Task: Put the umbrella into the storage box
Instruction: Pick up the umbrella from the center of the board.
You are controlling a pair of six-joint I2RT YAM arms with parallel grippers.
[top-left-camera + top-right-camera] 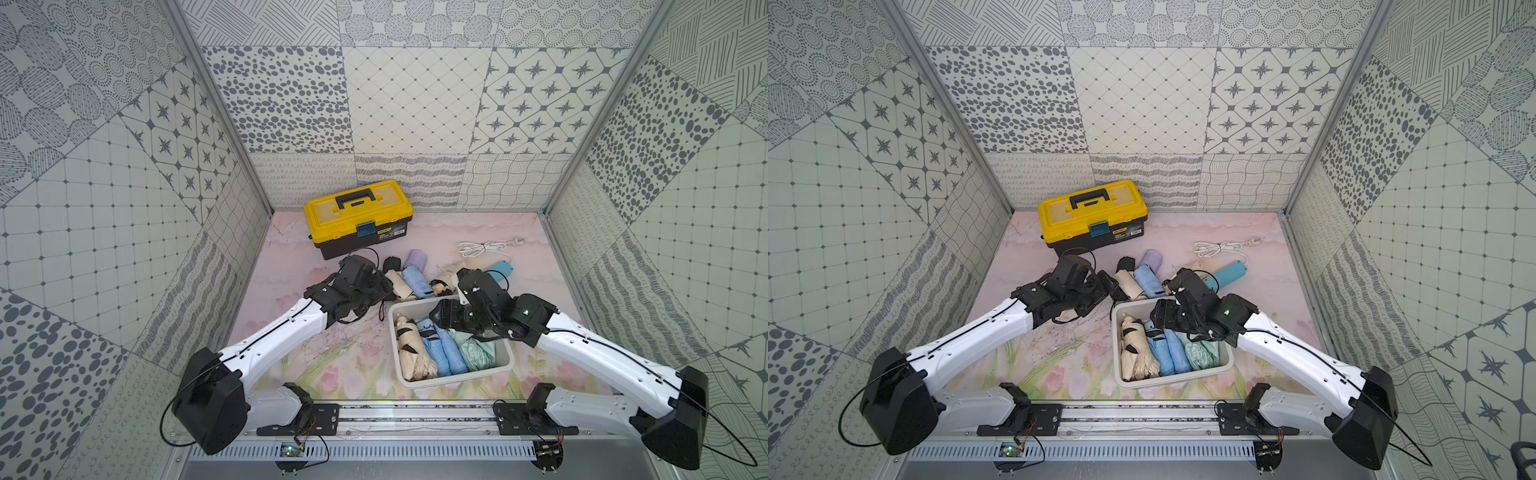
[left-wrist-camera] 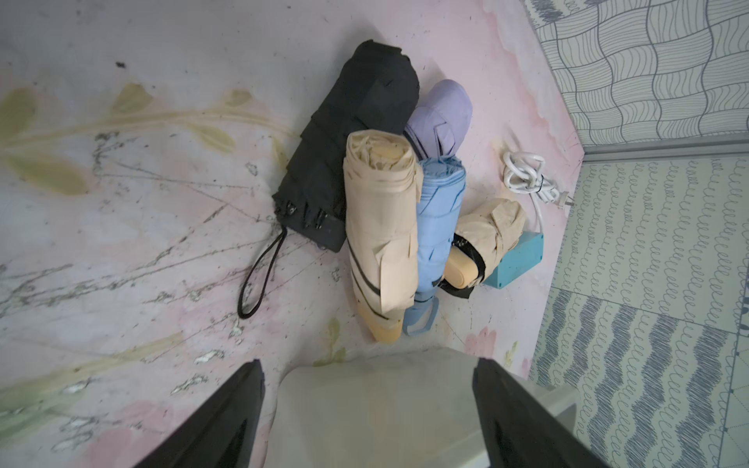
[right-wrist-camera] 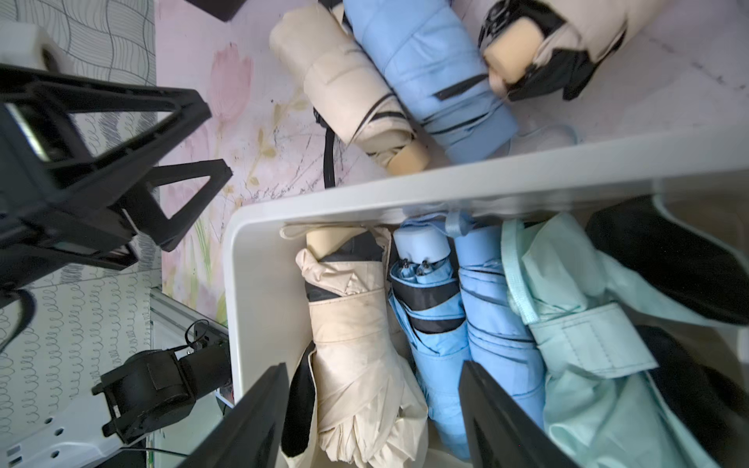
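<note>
Over the far end of the storage box (image 1: 457,376), the right jaws are held open and empty above a beige umbrella (image 3: 352,336) and a blue umbrella (image 3: 429,320), which are packed side by side in the box with a mint umbrella (image 3: 587,344). Near the box's far left corner, the left jaws are likewise spread with nothing between them. A pile of folded umbrellas (image 2: 381,227) is stacked on the table (image 1: 332,353), just beyond the box.
</note>
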